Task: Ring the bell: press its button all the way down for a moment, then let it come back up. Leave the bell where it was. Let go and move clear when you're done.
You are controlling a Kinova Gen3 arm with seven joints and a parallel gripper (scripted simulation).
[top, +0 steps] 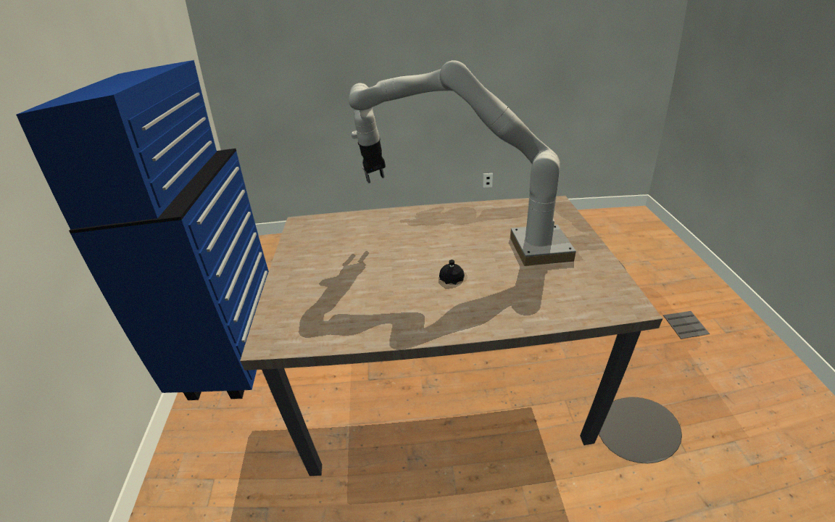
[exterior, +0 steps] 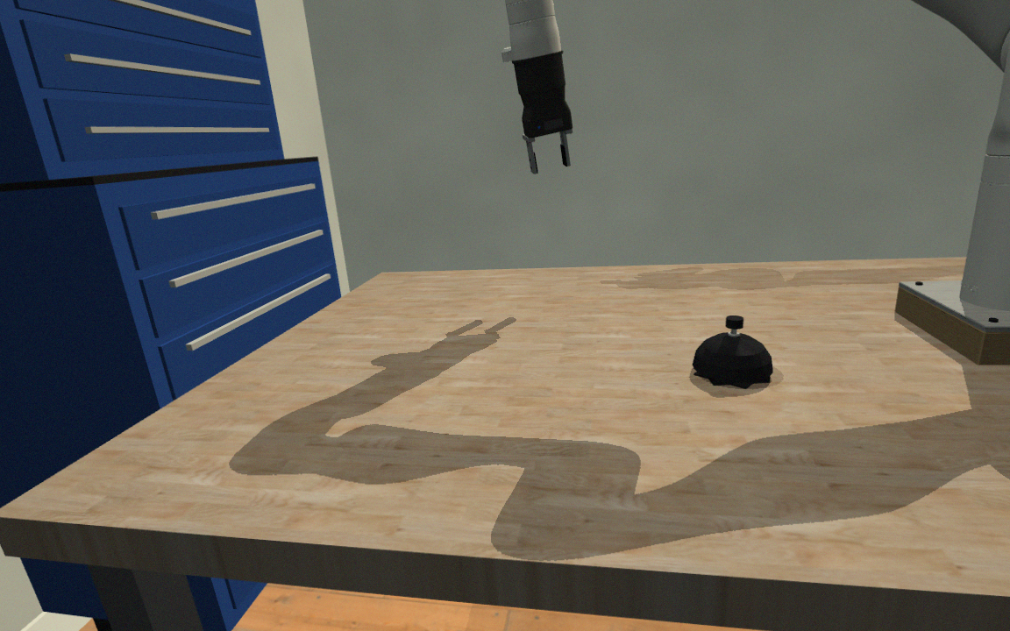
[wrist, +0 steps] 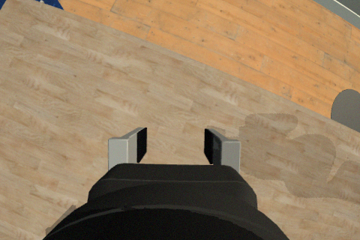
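the gripper (exterior: 547, 162) hung high above the far left part of the table (exterior: 383, 376), fingers spread fully wide and holding nothing, while the bell (exterior: 731, 362) sat well below and to its right, nearer the arm's base (exterior: 916, 309), its button (exterior: 734, 321) pointing straight up.

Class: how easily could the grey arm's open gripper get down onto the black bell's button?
Probably easily: the open gripper hangs high, empty, away from the black dome bell, whose button stands uncovered.
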